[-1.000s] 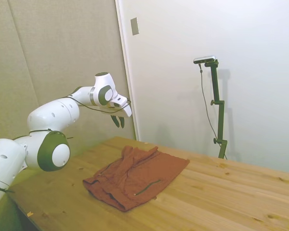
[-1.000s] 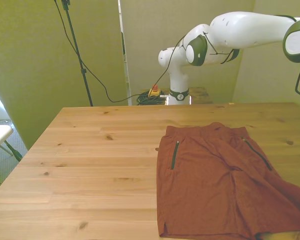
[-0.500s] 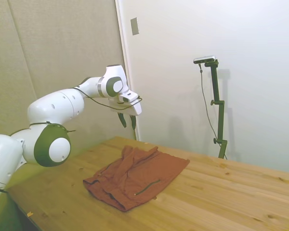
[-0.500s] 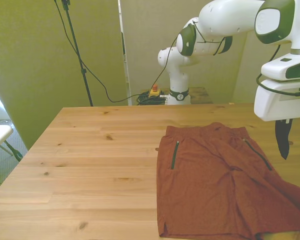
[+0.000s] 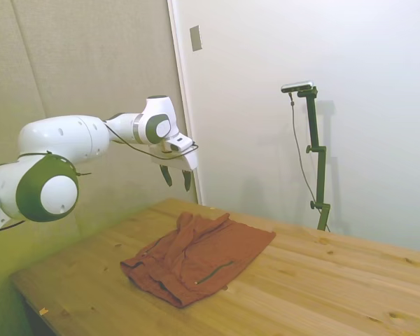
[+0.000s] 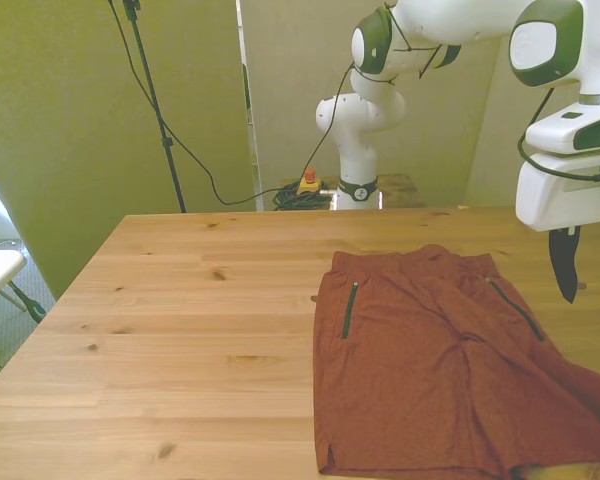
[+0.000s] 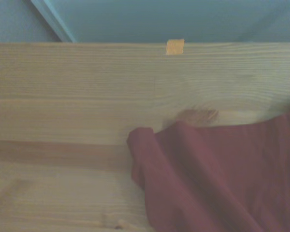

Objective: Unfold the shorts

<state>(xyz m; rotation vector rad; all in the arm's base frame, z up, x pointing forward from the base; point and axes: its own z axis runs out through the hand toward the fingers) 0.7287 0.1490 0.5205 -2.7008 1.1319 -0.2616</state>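
We see the pincer (image 5: 176, 178) hanging in the air, well above the bench (image 5: 322, 287), its two dark fingers (image 5: 167, 175) pointing down with a clear gap between them and nothing held. In the front view only one dark finger (image 6: 565, 264) shows under the white wrist block, at that view's right edge. Below it, apart from it, the shorts (image 5: 196, 255) lie on the bench, rust-red and wrinkled, partly folded over themselves. In the front view the shorts (image 6: 440, 370) spread toward that view's right, with two thin dark pocket lines (image 6: 349, 308). From the wrist view we make out a folded edge of the shorts (image 7: 217, 179) on the wood and a small orange square (image 7: 175, 47) near the bench's edge.
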